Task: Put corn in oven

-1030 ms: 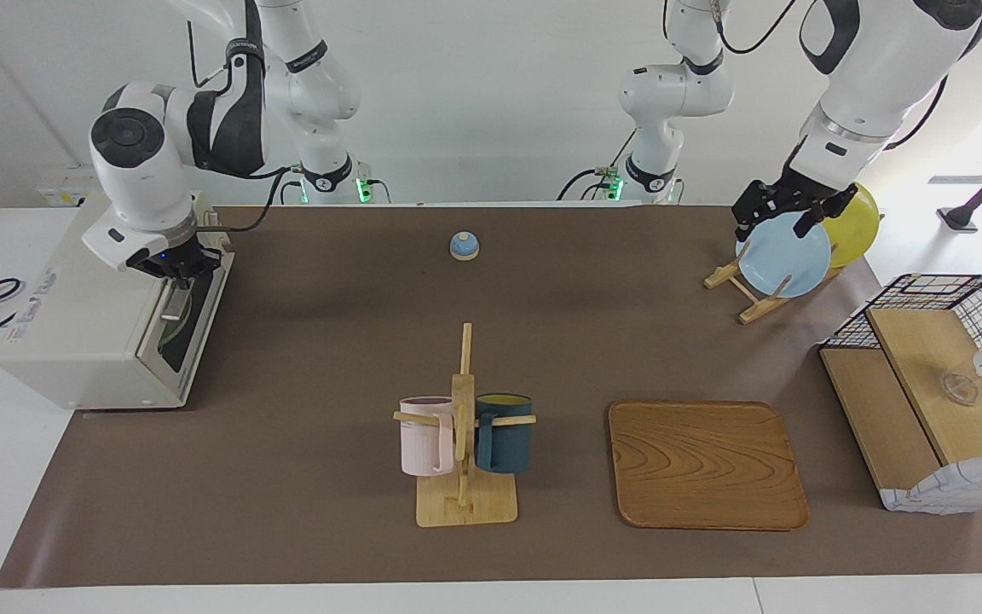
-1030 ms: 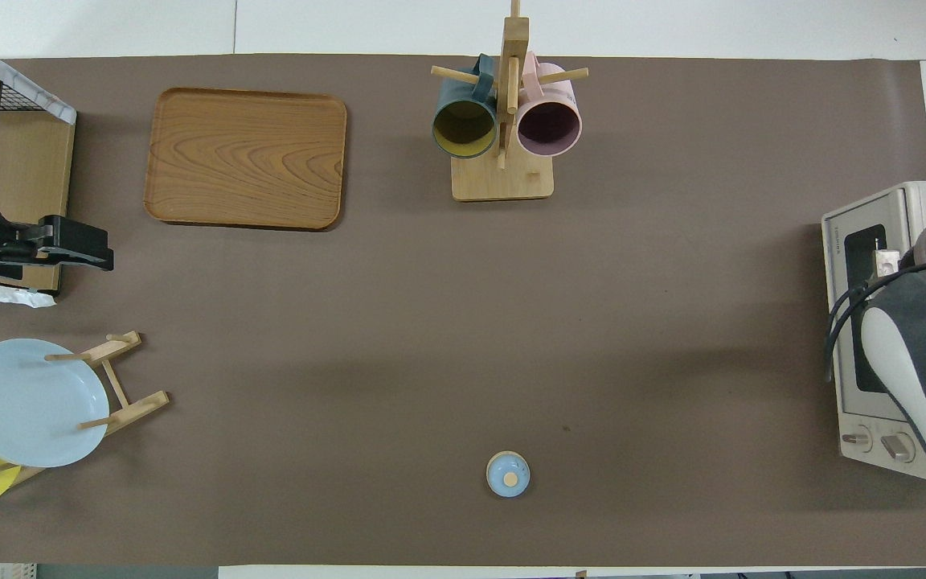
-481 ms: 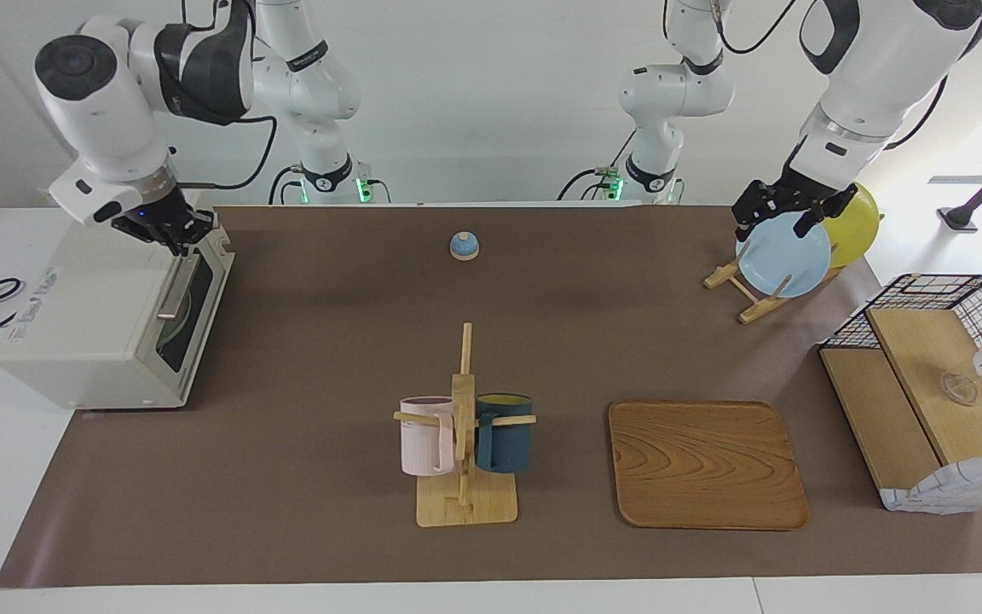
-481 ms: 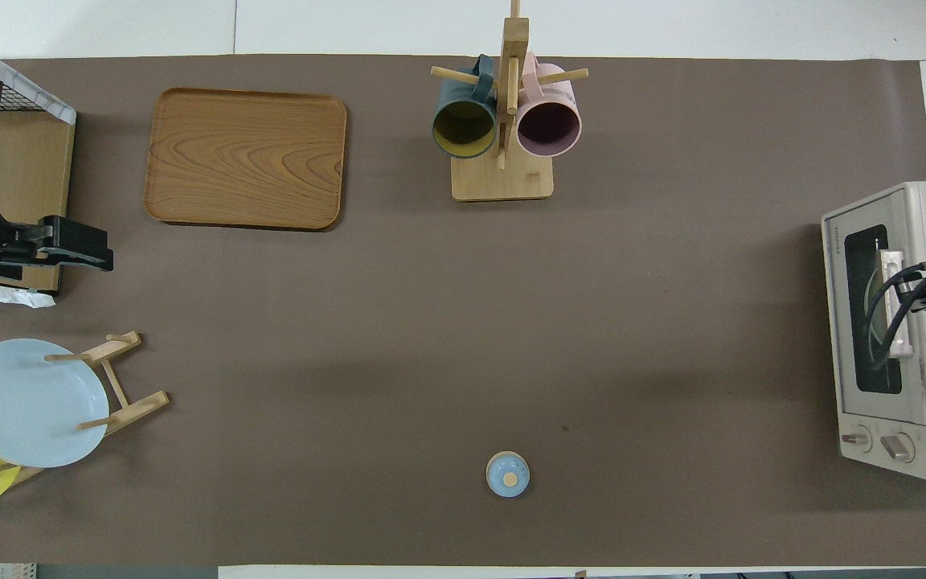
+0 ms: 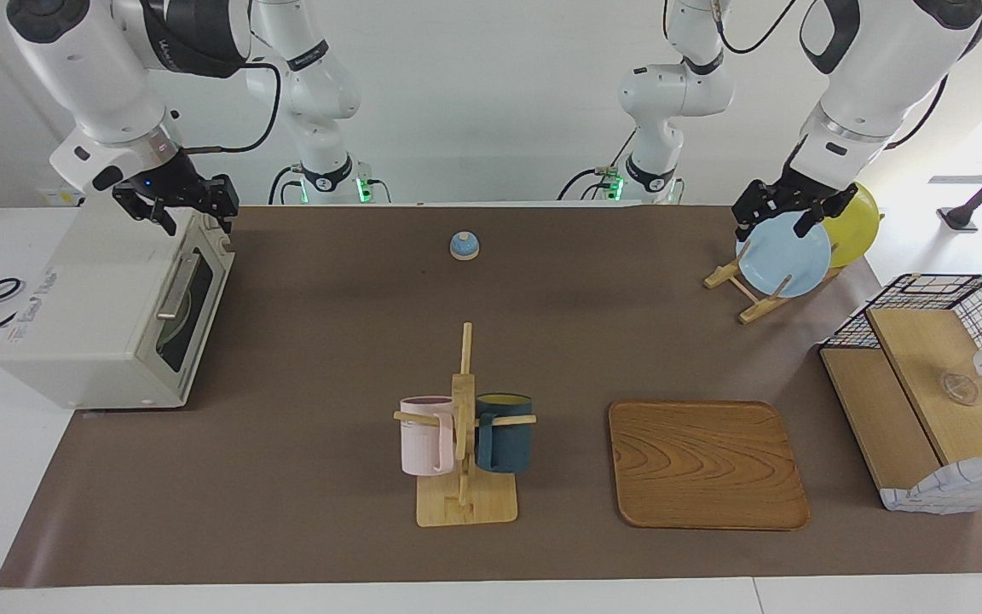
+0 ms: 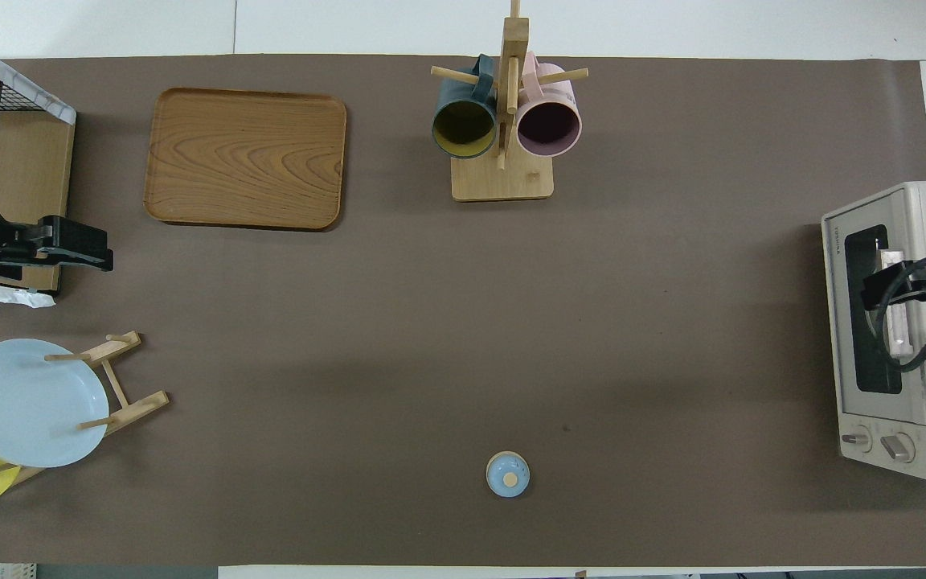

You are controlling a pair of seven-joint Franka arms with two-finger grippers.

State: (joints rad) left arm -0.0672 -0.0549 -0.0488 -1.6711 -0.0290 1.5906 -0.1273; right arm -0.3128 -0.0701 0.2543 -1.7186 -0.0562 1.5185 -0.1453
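- You are looking at the oven sitting at the right arm's end of the table with its glass door shut and its bar handle free.
- You are not seeing the corn anywhere on the table. A pale rounded shape is showing behind the dark glass, but you cannot tell whether it is the cob.
- The right gripper is hovering above the oven's top front edge, fingers spread apart and gripping nothing.
- The left gripper is waiting in the air at the left arm's end of the table, near the plate rack, fingers apart and empty.
- If you are handling the cob again, you are probably dealing with something light and stiff, with a bumpy skin that gives the pads some bite.
- Its round body is likely to roll, so you are best pinching across the thick middle, not the tapered tip.
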